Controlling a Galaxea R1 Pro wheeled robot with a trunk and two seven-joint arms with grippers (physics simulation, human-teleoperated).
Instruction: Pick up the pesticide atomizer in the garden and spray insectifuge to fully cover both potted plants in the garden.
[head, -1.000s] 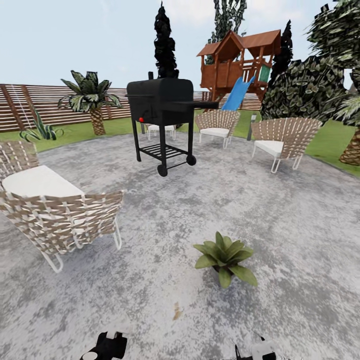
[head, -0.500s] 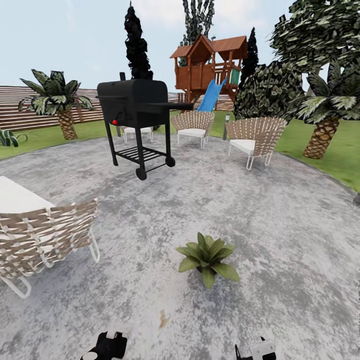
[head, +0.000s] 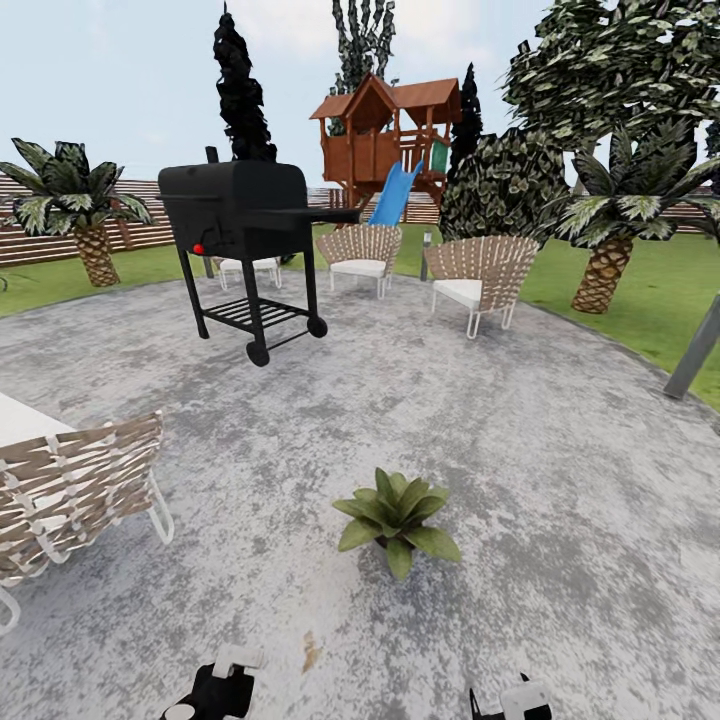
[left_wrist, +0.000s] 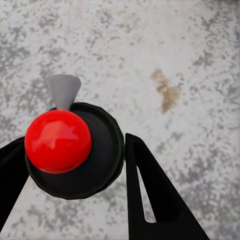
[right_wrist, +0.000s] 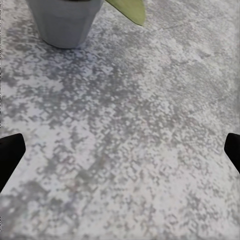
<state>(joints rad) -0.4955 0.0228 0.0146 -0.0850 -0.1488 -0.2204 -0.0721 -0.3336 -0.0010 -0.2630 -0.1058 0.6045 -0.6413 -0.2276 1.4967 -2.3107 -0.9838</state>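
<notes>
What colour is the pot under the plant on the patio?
Pale grey: the pot shows best in the right wrist view, standing on the speckled stone patio.

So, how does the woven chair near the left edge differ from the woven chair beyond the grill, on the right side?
The near woven chair shows its back, large and cut by the picture's edge; the far woven chair looks small and shows whole. The near one stands alone beside the potted plant; the far one stands by the lawn, next to a third chair. Both have tan woven backs, white cushions and white legs, and stand on the stone patio.
</notes>
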